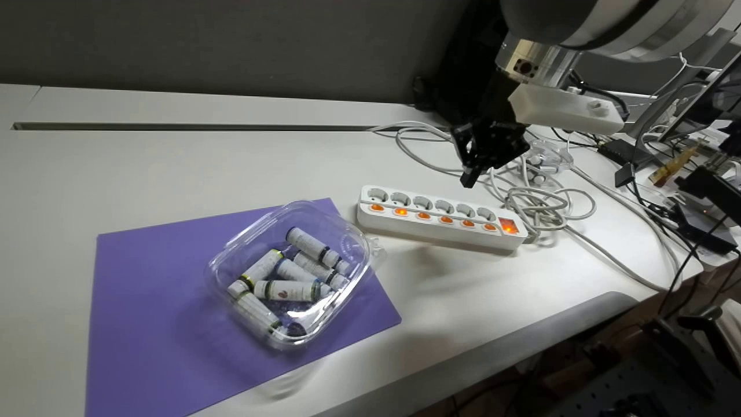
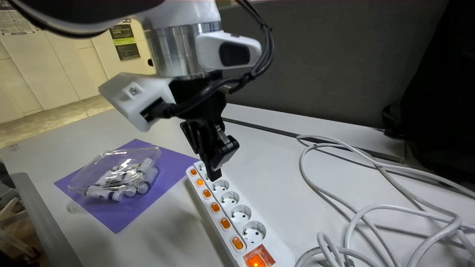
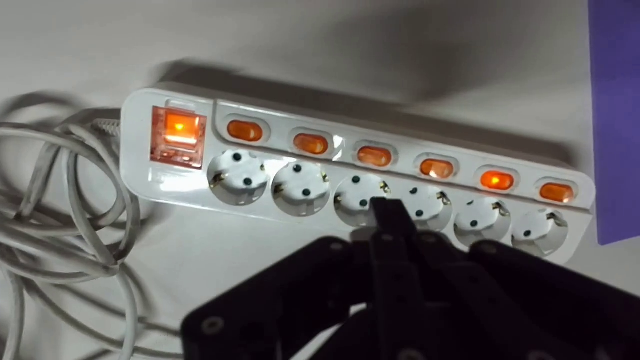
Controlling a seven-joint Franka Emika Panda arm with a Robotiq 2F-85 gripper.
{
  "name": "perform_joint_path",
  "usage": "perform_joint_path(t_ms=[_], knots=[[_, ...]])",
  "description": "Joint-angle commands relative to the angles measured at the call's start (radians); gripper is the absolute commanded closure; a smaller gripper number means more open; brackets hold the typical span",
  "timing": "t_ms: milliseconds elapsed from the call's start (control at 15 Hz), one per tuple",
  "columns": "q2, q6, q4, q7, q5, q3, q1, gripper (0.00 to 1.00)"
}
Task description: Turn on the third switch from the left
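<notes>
A long white power strip (image 1: 434, 230) lies on the table; it also shows in an exterior view (image 2: 272, 241) and in the wrist view (image 3: 137, 160). The third switch from the left (image 1: 424, 215) is a small orange rocker and looks unlit. It also shows in an exterior view (image 2: 206, 193) and in the wrist view (image 3: 436, 168), where it has a bright reflection. The neighbouring second switch (image 3: 497, 180) glows. My gripper (image 3: 392, 215) is shut and empty, pointing down above the strip's sockets. It shows in both exterior views (image 1: 469, 176) (image 2: 214, 173), apart from the switches.
The large main switch (image 1: 508, 226) glows at the strip's cable end. Grey cables (image 1: 541, 202) lie coiled beside it. A clear plastic box (image 1: 295, 272) with several small bottles stands on a purple sheet (image 1: 145, 324). A dark partition (image 1: 231, 52) stands behind the table.
</notes>
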State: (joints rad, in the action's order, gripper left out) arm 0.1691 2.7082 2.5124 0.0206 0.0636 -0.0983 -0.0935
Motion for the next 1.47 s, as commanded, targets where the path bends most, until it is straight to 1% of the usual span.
perform_joint_path(t_ms=[0, 267, 467, 733, 1200, 1400], knots=[[0.07, 0.036, -0.022, -0.008, -0.002, 0.029, 0.016, 1.0], [0.126, 0.061, -0.033, -0.019, -0.028, 0.043, 0.043, 1.0], [0.157, 0.074, -0.043, -0.012, -0.024, 0.048, 0.05, 1.0], [0.174, 0.095, -0.052, 0.016, -0.007, 0.069, 0.037, 1.0], [0.206, 0.089, -0.07, 0.03, -0.01, 0.078, 0.036, 1.0], [0.213, 0.073, -0.084, 0.051, 0.018, 0.098, 0.011, 1.0]])
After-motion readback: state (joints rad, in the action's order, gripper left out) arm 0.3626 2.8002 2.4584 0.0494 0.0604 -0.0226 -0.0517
